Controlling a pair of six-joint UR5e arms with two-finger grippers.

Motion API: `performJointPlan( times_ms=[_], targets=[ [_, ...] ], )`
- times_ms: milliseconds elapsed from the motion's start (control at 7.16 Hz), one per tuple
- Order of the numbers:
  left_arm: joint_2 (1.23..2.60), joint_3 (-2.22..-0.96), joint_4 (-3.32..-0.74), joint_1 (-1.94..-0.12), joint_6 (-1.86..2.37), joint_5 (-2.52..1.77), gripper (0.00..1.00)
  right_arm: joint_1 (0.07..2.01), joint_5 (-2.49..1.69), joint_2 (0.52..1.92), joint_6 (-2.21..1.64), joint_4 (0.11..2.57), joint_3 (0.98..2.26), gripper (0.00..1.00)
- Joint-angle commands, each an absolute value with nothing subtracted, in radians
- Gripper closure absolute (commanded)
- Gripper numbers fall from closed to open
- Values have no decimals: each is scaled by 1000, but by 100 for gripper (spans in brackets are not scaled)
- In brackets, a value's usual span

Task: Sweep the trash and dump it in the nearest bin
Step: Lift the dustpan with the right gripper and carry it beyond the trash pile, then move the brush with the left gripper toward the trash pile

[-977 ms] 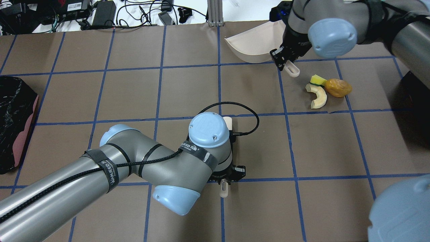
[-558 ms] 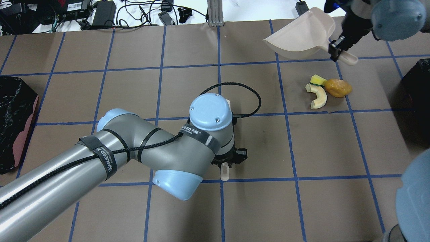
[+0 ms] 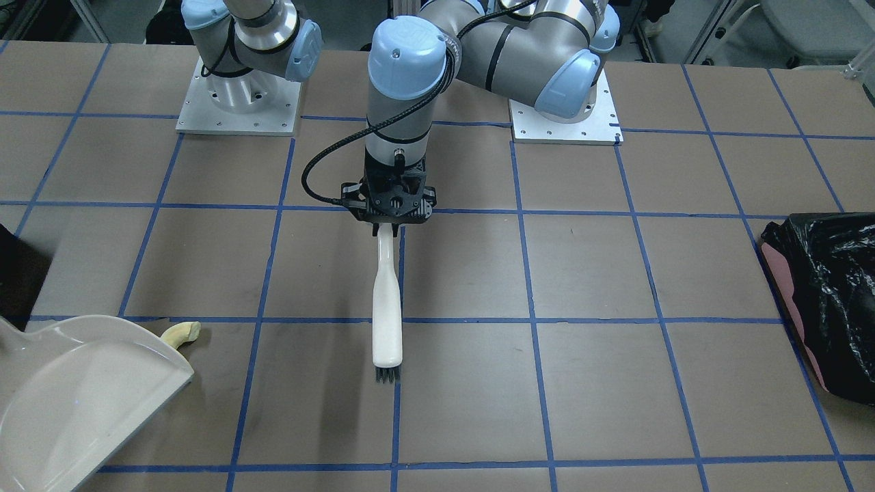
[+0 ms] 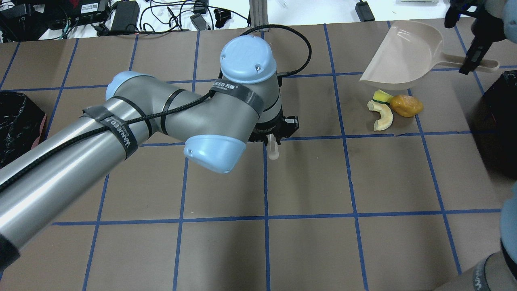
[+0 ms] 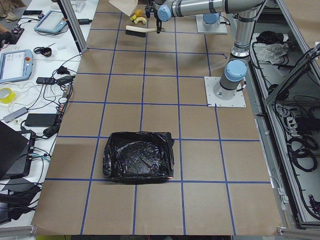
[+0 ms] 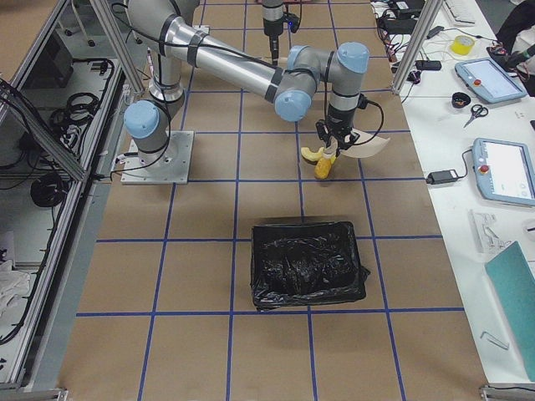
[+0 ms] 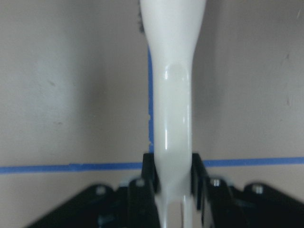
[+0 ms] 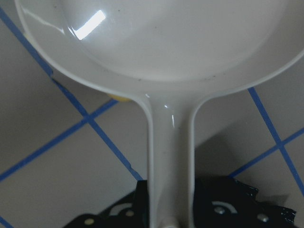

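Gripping the handle of the pale dustpan (image 4: 404,52), the right hand (image 8: 171,206) has its two fingers (image 8: 142,199) clamped on either side of the stem, with the pan's scoop spreading away from the wrist. The pan's open lip faces the trash, which lies on the brown bench (image 4: 307,182) just beside that lip. The yellow-green block (image 4: 381,96) is nearest the lip, the orange-brown lump (image 4: 406,105) touches it on the side toward the pan's handle, and the pale curved peel (image 4: 381,117) sits a little farther from the pan. Whether the lip rests on the bench or hangs just over it is hard to tell from these angles. The dark bin (image 4: 501,105) shows only as a black shape at the bench edge, close to the pan's handle end. Well apart from the pan, on the robot's left of it, the left hand (image 3: 387,225) is closed on the thin end of a white brush (image 3: 387,307). The dark bristles (image 3: 387,374) point away from the robot's base. The pink bin lined with a black bag (image 3: 820,294) stands far from the pan at the opposite end of the bench.
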State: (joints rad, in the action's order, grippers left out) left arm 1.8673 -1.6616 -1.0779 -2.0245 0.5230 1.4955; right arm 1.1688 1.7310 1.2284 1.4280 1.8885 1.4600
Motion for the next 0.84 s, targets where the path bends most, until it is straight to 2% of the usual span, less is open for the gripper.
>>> performJointPlan(
  times_ms=[0,279,698],
  targets=[
    [2017,-1515,-1083,-2023,535,1462,100,1086,1739,1229,1670,1887,1457,100],
    [2161,-1253,-1214,-2051,658,1390,100,1005,1740,1224,1872,1891,1459,100],
    [2322,-1107,-1187,-2141,816,1362,100,968,1803,1172,1985,2023,1469,100]
  ],
)
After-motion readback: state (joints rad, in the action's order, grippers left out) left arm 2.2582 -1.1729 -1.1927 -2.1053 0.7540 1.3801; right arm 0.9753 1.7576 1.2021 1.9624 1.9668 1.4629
